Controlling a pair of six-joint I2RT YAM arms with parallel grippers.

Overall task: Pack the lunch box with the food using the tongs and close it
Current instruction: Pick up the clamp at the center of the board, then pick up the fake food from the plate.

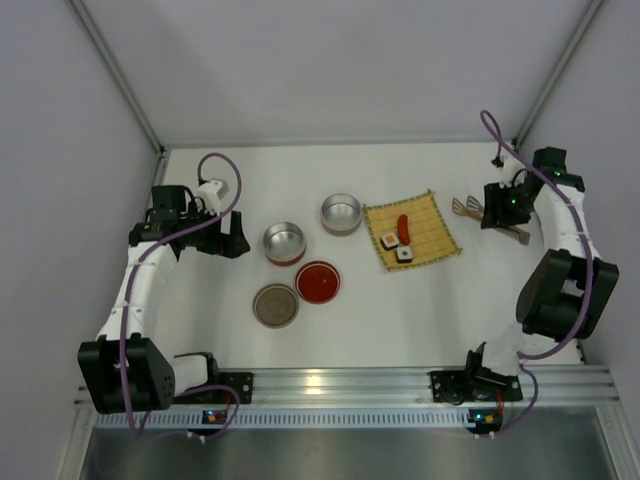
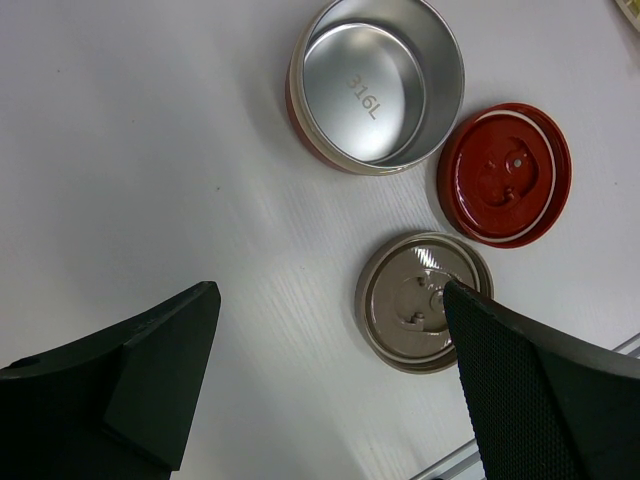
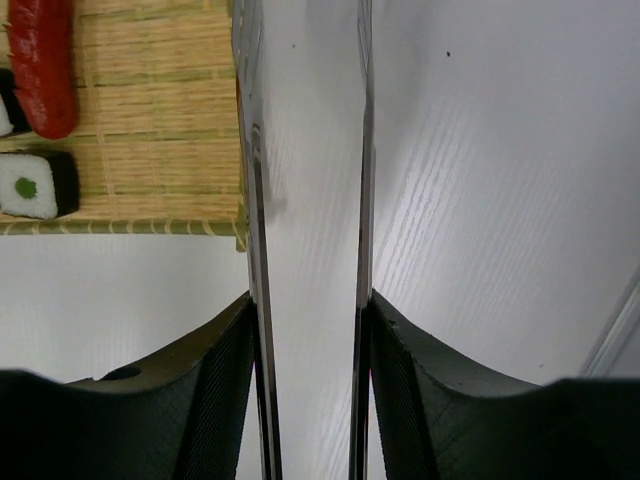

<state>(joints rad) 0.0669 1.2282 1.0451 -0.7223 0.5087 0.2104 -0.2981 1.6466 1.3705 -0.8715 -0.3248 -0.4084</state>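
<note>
A: State of the right hand (image 3: pixel 308 310)?

B: It is pinching the slim silvery metal tongs (image 3: pixel 247 120). One black finger presses the outside of each arm, and a gap shows between the arms. In the top view, hand and tongs sit at the right of the frame, just right of the yellow bamboo mat (image 1: pixel 432 222). The left hand (image 2: pixel 328 295) is spread wide, holds nothing and hovers over bare worktop left of the red-walled steel bowl.

A: Where is the food?

B: All on the mat, right of centre in the top view. There is one red elongated piece (image 1: pixel 402 226) and two white sushi cubes with dark wrap (image 1: pixel 390 241). Nothing is in the round steel bowl with red outer wall (image 1: pixel 284 243) or the second round steel bowl (image 1: pixel 341 213).

A: Risks?

B: My read is that the polished tong arms could slide or twist between the fingers, especially if a tip snags the mat's ribbed slats. Too much squeeze would shut the tips before they reach a piece. The red piece looks glossy and rounded, so it may roll or squirt free. The cubes are flat-sided and should be easier to take. The mat looks light and may drag.

A: Other surfaces?

B: The white worktop (image 1: pixel 420 310) is matte with a faint grain. The bowl interiors are brushed metal with curved walls. The glossy red round lid (image 2: pixel 505 172) lies flat beside the tan one.
</note>
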